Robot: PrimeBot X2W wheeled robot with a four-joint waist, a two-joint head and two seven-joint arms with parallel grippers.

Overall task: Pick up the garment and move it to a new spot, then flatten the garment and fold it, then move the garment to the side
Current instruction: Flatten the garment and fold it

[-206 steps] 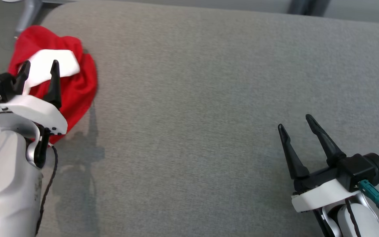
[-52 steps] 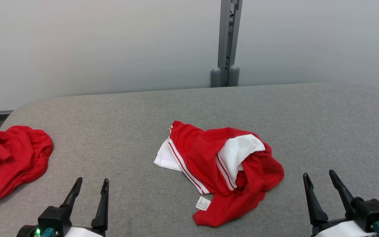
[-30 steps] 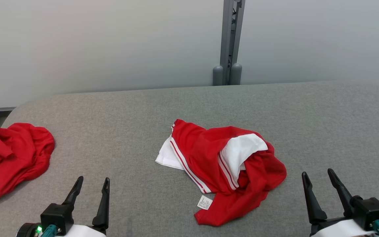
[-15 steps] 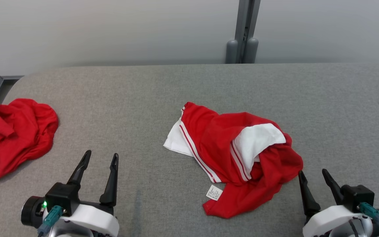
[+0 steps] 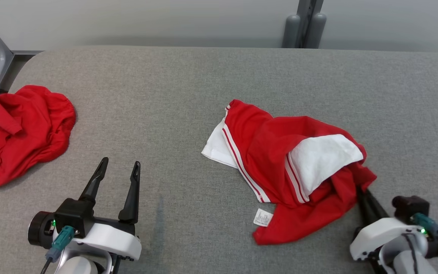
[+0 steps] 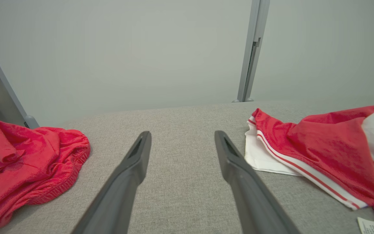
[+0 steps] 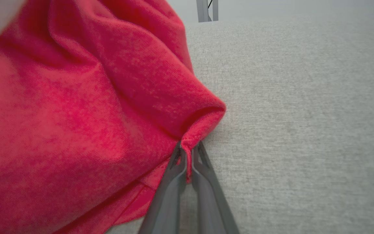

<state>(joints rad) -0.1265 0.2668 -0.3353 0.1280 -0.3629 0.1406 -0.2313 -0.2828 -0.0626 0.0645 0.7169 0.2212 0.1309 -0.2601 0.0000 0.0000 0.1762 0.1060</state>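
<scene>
Near the middle of the grey table (image 5: 173,87), the red-and-white garment (image 5: 272,152) lies crumpled; its white care label (image 5: 263,217) bears print too small to read. The right gripper (image 7: 188,152) is pinched onto its red edge. The left gripper (image 5: 121,163) stands spread, grasping nothing.

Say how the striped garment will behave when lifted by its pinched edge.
Probably floppy: the striped garment lies in soft folds, so it should drape below the right gripper. Likely light: thin cloth. It may slip, since only an edge is pinched.
</scene>
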